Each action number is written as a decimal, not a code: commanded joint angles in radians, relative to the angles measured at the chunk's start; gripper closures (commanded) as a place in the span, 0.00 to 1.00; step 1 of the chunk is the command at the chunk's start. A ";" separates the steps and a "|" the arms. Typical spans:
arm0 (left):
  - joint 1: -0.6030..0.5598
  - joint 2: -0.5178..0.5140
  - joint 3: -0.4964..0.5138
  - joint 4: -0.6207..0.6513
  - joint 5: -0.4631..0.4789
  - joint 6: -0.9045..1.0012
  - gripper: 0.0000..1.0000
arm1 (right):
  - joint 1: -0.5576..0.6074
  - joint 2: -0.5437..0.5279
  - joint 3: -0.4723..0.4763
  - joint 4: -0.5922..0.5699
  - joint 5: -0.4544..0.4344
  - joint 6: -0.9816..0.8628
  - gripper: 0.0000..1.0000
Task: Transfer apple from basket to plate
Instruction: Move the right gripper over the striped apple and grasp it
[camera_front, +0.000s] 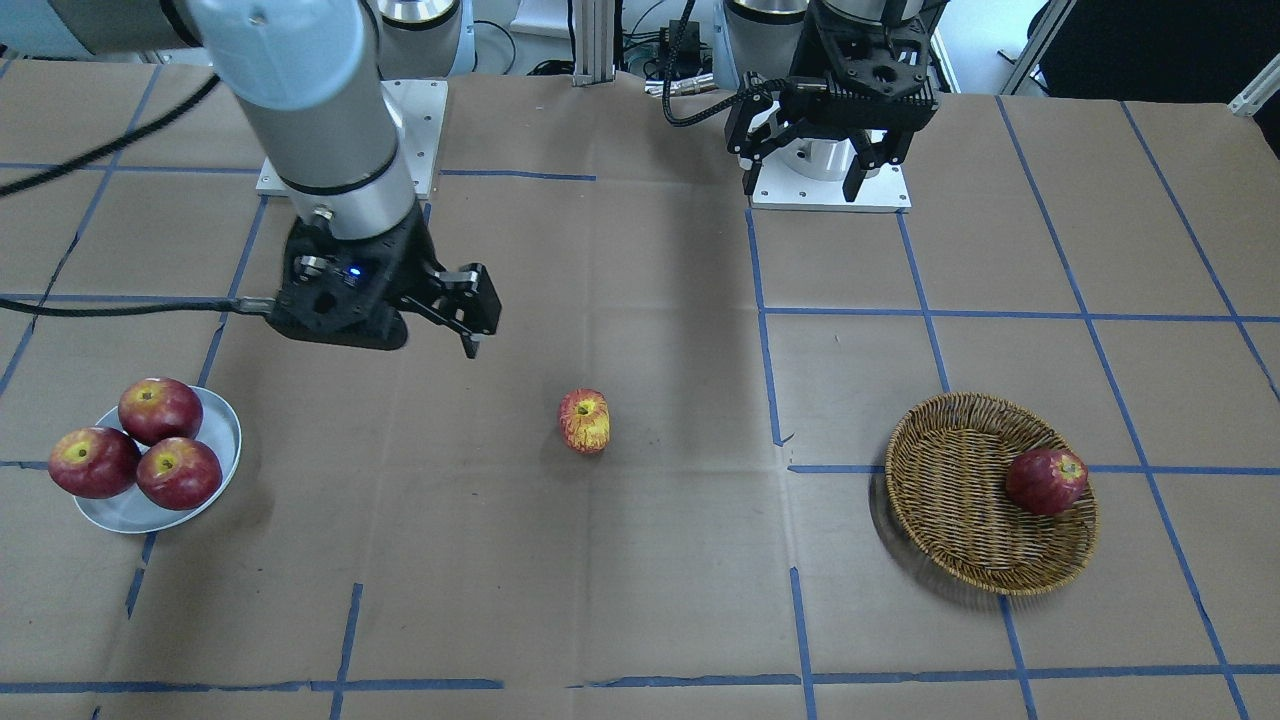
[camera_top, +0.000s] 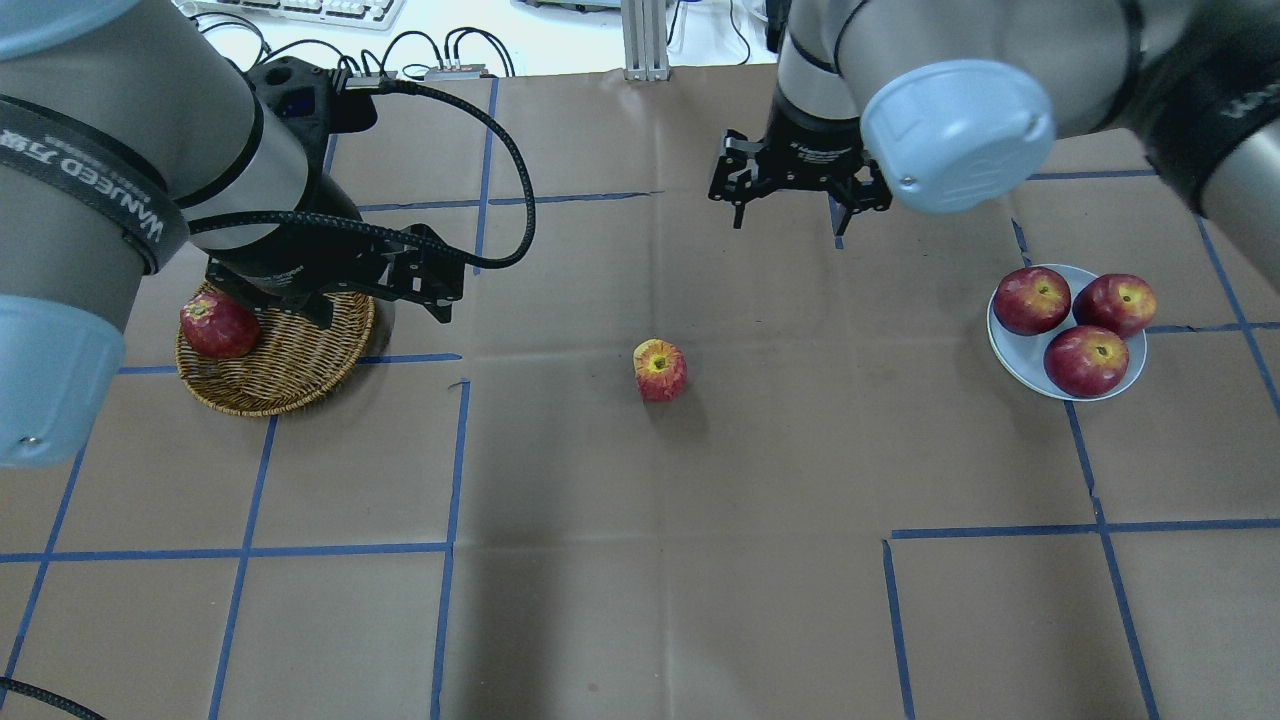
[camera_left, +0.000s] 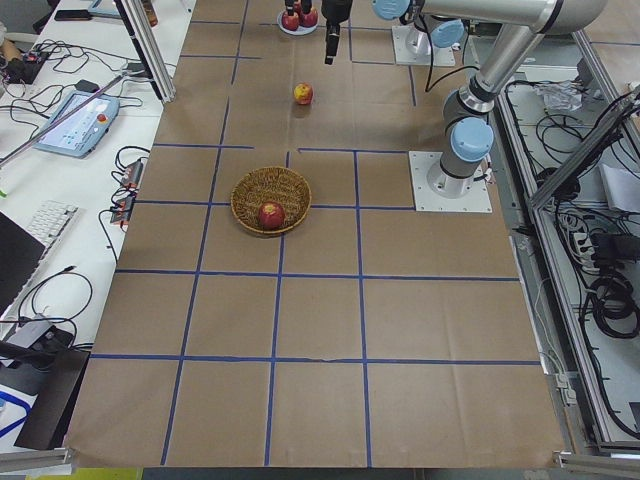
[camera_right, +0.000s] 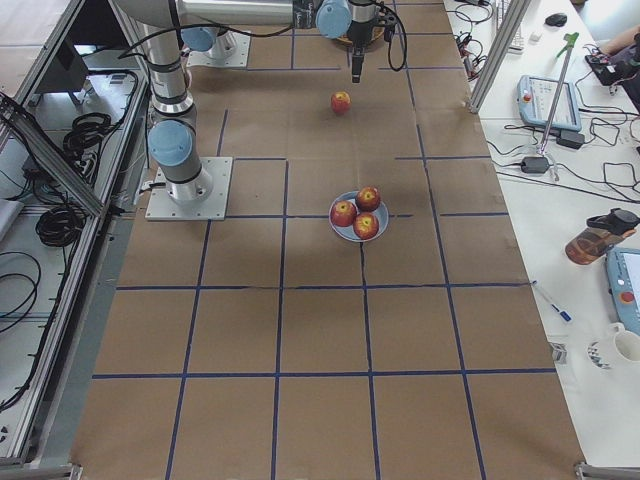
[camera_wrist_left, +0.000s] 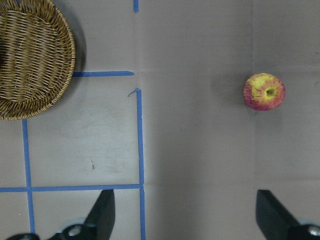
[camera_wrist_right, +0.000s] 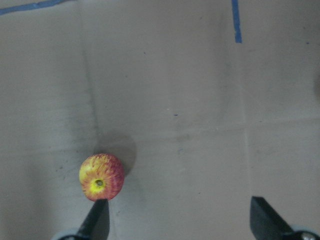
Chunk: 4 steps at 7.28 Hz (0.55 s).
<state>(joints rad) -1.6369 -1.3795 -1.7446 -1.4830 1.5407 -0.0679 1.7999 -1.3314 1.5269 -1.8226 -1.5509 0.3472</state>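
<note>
The apple (camera_front: 584, 421), red streaked with yellow, stands alone on the brown paper mid-table, outside the basket; it also shows in the overhead view (camera_top: 660, 370). The wicker basket (camera_front: 940, 480) holds one dark red apple (camera_front: 1046, 481). The pale blue-grey plate (camera_front: 224, 432) holds three dark red apples. My right gripper (camera_top: 787, 212) is open and empty, raised above the table; in its wrist view the apple (camera_wrist_right: 101, 177) lies near one fingertip. My left gripper (camera_top: 385, 308) is open and empty, raised by the basket (camera_top: 280, 378); its wrist view shows the apple (camera_wrist_left: 264, 91) far off.
Blue tape lines (camera_front: 765, 330) grid the paper-covered table. The arms' base plates (camera_front: 830, 190) stand at the robot's edge. Desks with a keyboard, cables and a teach pendant (camera_left: 75, 110) flank the table's far side.
</note>
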 joint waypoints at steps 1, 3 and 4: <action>0.084 0.000 -0.006 -0.007 0.001 0.136 0.01 | 0.097 0.098 0.010 -0.101 0.000 0.064 0.00; 0.081 0.007 -0.041 -0.005 -0.005 0.143 0.01 | 0.134 0.153 0.094 -0.273 0.002 0.062 0.00; 0.081 0.013 -0.062 -0.005 -0.004 0.142 0.01 | 0.136 0.164 0.177 -0.405 0.002 0.061 0.00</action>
<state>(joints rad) -1.5572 -1.3734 -1.7812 -1.4885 1.5372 0.0702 1.9249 -1.1904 1.6159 -2.0800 -1.5498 0.4082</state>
